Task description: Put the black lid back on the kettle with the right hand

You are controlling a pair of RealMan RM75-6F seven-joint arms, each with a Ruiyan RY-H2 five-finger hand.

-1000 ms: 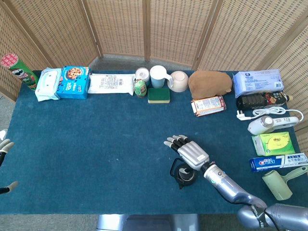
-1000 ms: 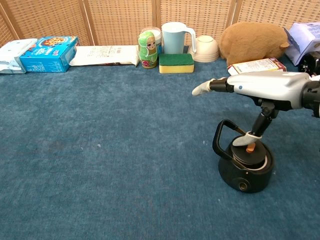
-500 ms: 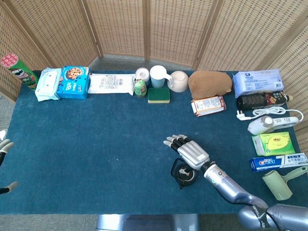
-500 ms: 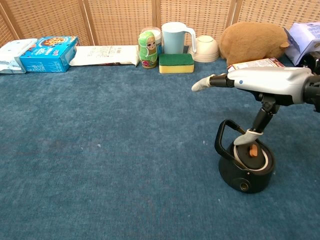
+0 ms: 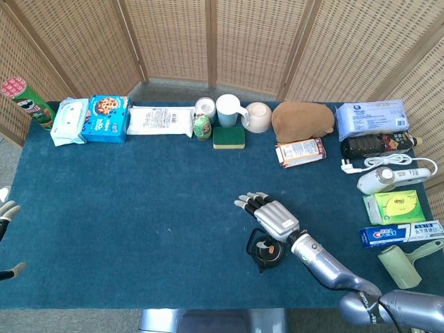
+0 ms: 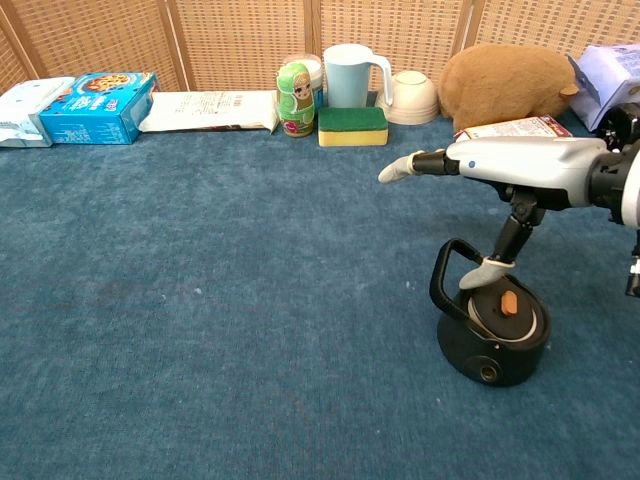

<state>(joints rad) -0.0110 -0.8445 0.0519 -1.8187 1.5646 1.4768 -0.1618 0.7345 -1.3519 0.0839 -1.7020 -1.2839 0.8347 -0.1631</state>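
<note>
Left hand (image 5: 7, 215): only pale fingertips show at the left frame edge in head view, off the desk (image 5: 139, 208); whether it is released or clenched, cannot tell.

Back row along the far desk edge, left to right: green chip tube (image 5: 28, 104), white wipes pack (image 5: 69, 119), blue snack box (image 5: 107, 118), white flat packet (image 5: 159, 120), small green doll (image 6: 294, 100), light blue pitcher (image 6: 349, 75), green-and-yellow sponge (image 6: 352, 126), cream bowl (image 6: 412, 97) standing upside down, brown plush (image 6: 510, 80).

Kettle (image 6: 492, 345): black, squat, on the blue desk cloth in the right foreground, loop handle on its left side. Black lid (image 6: 507, 312) sits in the kettle's top opening, orange knob up.

Right hand (image 6: 520, 165): hovers above the kettle, palm down, fingers stretched out toward the left, holding nothing. Thumb (image 6: 485, 272) points down, tip just above the lid's left rim by the handle; contact cannot be judged.

Right desk edge: toothpaste box (image 5: 401, 234), lint roller (image 5: 406, 263).
</note>
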